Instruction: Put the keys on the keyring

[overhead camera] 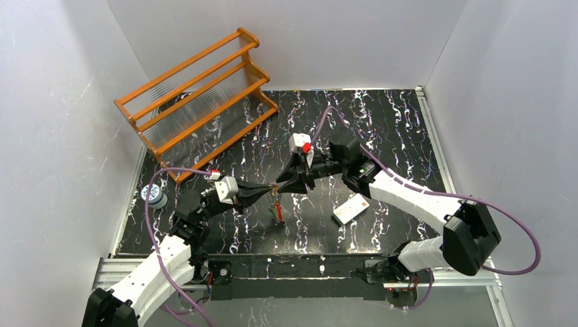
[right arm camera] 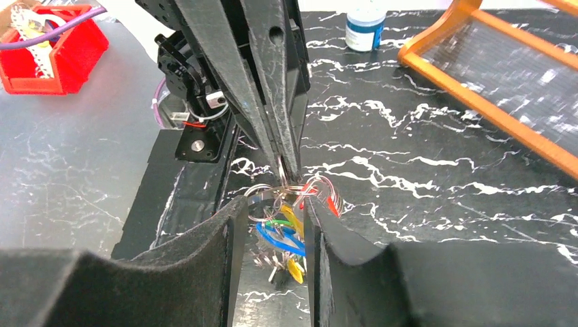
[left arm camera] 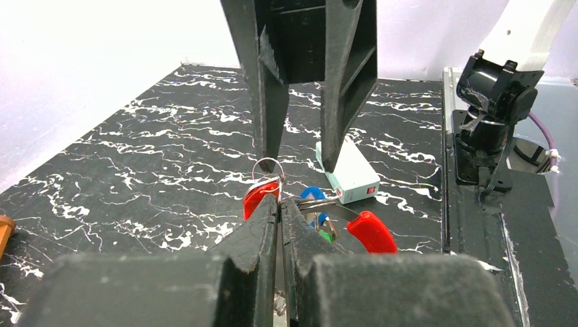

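I work on a table [overhead camera: 382, 122] topped in glossy black with white marble-like veins. Plain white walls [overhead camera: 54, 102] close it in on the left, the far side and the right, meeting at the back corners. An orange rack [overhead camera: 198, 95] with tiered shelves of clear ribbed panels stands at the far left corner, set at an angle. A metal rail [overhead camera: 112, 267] runs along the near edge. Past that edge lies a grey floor [right arm camera: 68, 170] with a red bin [right arm camera: 51, 48] on it. The light is even, with soft glare on the tabletop.
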Controlling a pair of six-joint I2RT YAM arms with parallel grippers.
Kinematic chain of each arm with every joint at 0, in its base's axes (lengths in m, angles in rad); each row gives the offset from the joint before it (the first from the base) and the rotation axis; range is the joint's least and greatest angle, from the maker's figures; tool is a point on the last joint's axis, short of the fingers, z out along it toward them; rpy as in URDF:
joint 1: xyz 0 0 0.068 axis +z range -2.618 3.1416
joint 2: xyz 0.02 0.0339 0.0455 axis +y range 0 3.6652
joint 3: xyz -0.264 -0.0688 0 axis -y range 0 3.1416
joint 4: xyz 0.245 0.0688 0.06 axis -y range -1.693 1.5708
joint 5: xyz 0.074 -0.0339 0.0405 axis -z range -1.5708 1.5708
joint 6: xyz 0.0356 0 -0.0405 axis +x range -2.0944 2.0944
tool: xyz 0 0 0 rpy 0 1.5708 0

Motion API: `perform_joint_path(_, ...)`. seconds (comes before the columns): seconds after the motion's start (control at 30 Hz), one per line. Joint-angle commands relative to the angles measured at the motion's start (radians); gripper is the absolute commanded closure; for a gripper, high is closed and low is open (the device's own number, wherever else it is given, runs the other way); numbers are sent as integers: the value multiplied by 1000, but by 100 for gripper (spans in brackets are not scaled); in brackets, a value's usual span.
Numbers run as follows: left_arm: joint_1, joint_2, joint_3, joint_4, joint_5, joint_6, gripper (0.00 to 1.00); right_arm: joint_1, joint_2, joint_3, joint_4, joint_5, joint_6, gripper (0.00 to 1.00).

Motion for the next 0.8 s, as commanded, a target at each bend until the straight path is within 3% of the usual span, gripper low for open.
perform_joint_path(0.0,-2,-7,-4,77,13,-14,100,-1,-76,-31,83,-9,-50,56)
perform_joint_path(0.77,-2,11,2,83,25,-32,100,0,-60,-76,223,-29,-143,56)
